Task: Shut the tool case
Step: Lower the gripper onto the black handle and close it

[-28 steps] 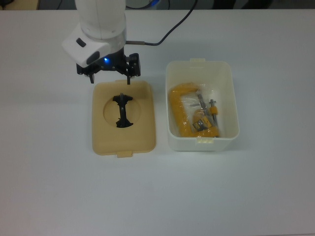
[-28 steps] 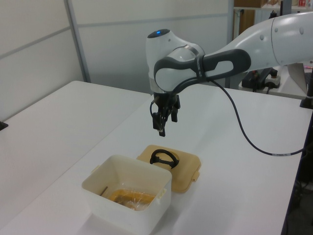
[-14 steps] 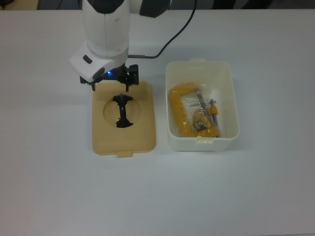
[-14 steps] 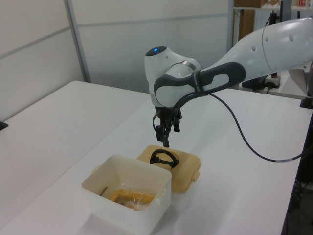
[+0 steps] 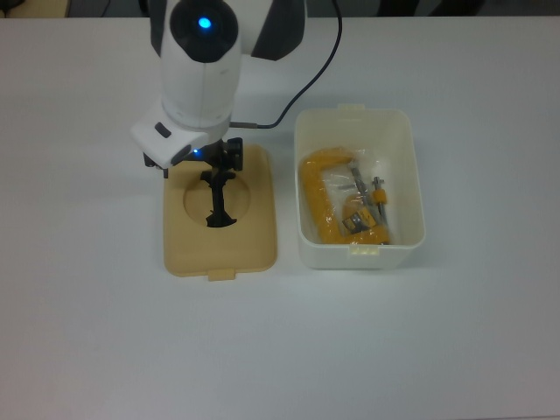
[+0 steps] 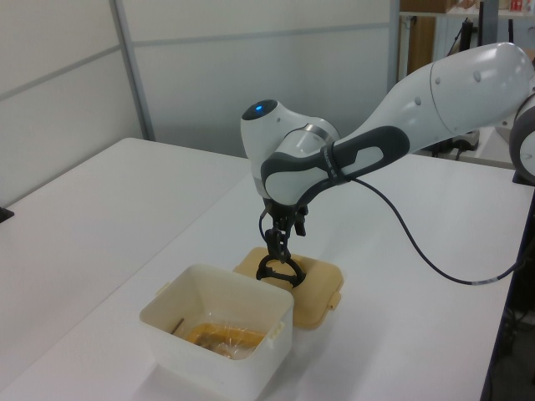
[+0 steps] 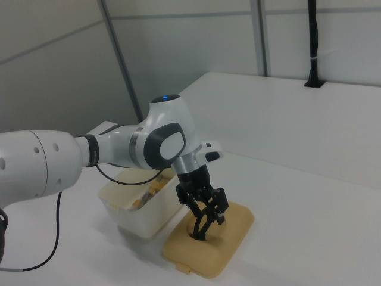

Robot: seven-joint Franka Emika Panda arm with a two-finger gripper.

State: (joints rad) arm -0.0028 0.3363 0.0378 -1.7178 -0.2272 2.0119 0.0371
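We've got the gripper [image 6: 277, 251] down on the black handle [image 5: 218, 198] of the tan lid [image 5: 220, 214], jaws straddling it but we can't tell if they're pinching; the lid lies flat just beside the open white tub [image 5: 359, 187], so it needs lifting across.

Bright, even overhead lighting; soft faint shadows under the lid [image 5: 220, 213] and tub [image 5: 359, 188] on the counter [image 5: 437, 332]; slightly soft focus, no glare.
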